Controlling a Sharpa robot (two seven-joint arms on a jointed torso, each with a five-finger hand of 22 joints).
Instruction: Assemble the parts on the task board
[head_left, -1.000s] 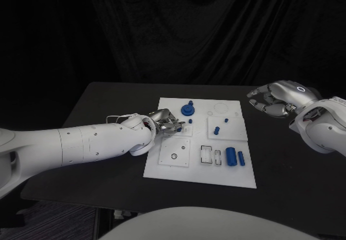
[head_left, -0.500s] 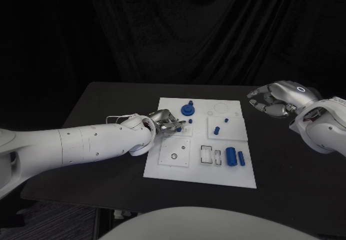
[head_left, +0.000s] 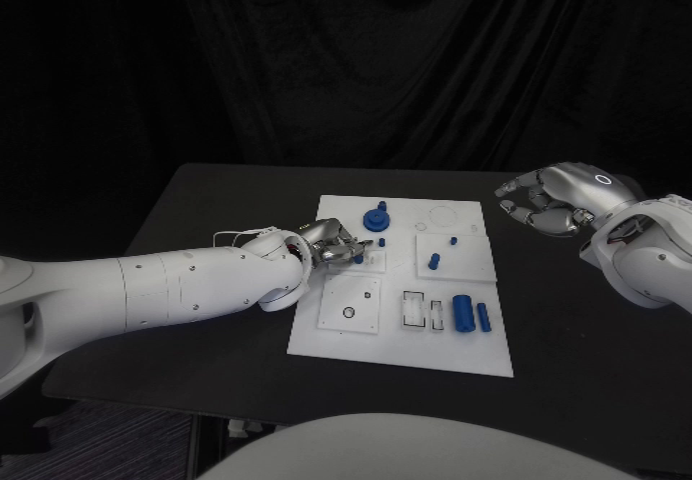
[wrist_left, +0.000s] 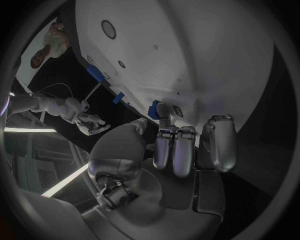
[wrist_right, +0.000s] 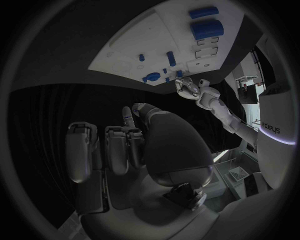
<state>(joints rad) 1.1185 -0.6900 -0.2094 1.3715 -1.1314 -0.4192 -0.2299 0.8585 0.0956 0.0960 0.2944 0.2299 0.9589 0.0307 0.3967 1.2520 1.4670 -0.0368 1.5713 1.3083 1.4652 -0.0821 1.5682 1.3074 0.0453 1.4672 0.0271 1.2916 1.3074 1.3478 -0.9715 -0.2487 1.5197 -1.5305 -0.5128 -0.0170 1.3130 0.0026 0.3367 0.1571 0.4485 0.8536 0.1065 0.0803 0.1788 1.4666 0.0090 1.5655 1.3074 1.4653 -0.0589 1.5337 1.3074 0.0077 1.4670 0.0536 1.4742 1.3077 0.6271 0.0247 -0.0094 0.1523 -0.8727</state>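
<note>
The white task board (head_left: 402, 340) lies mid-table. My left hand (head_left: 332, 243) hovers over its left rear part with the fingers curled, and a small blue part (head_left: 358, 258) sits at the fingertips (wrist_left: 164, 112), apparently pinched against the thumb. That blue part (wrist_left: 154, 109) lies close to the board's surface. A round blue knob (head_left: 376, 218) and a short peg (head_left: 381, 242) stand just beyond the hand. My right hand (head_left: 555, 200) hangs off the board's right rear corner, fingers curled in on nothing (wrist_right: 125, 145).
Further blue parts are on the board: a peg (head_left: 434, 262), a thick cylinder (head_left: 462, 312) and a slim bar (head_left: 483, 318) by the rectangular slots. A round hole (head_left: 348, 312) lies in the near left plate. Black table (head_left: 216, 220) surrounds the board.
</note>
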